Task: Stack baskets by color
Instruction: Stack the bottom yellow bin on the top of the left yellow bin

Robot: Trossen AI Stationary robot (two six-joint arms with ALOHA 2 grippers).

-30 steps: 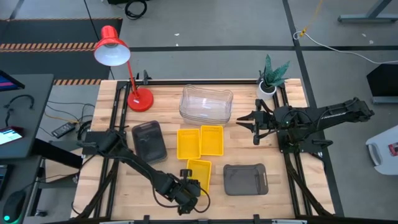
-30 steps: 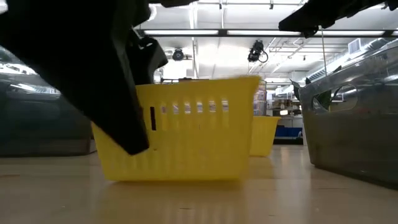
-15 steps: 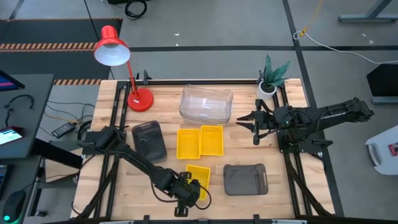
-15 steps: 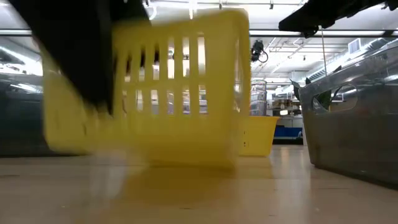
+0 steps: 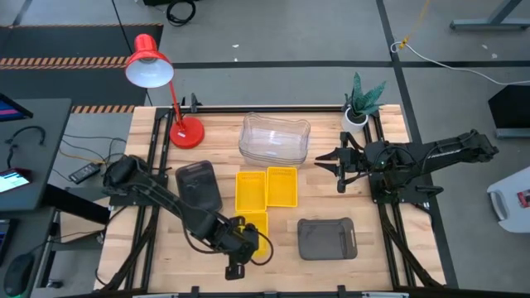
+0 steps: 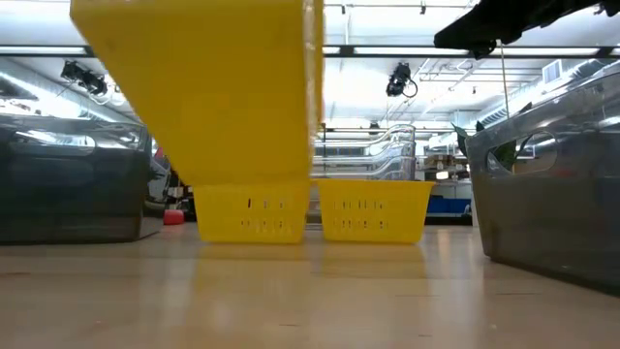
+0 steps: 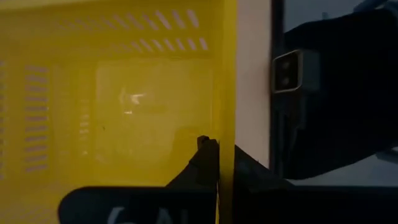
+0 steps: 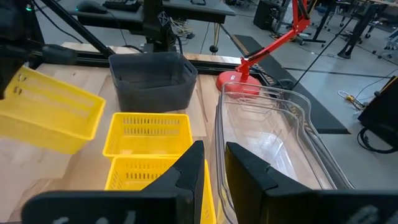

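Note:
A small yellow basket [image 5: 255, 229] hangs above the table's near middle, with my left gripper [image 5: 238, 242] shut on it; the low view shows this basket [image 6: 203, 87] well off the wood. Two more yellow baskets [image 5: 251, 190] [image 5: 281, 185] stand side by side at mid-table. One dark grey basket [image 5: 199, 186] stands on their left. Another dark grey basket [image 5: 327, 238] stands near right. A clear basket [image 5: 275, 139] sits at the far middle. My right gripper [image 5: 339, 161] hovers right of the clear basket, its fingers [image 8: 193, 171] slightly apart on nothing. My left gripper has one wall of the yellow basket [image 7: 227, 118] between its two fingers, one finger [image 7: 205, 158] inside the basket and the other outside. The fingers slant down from the table's left. The basket is lifted clear of the table and hangs tilted.
A red desk lamp has its base [image 5: 186, 132] at the far left of the table. A small potted plant [image 5: 362, 103] stands at the far right corner. Bare wood lies along the near edge [image 5: 174, 257] and between the near grey basket and the table's right side.
My left gripper has taken hold of the yellow basket and risen, moving a little toward the far and left edges. The basket, which stood flat on the table, is now lifted clear and tipped. My right arm has kept still.

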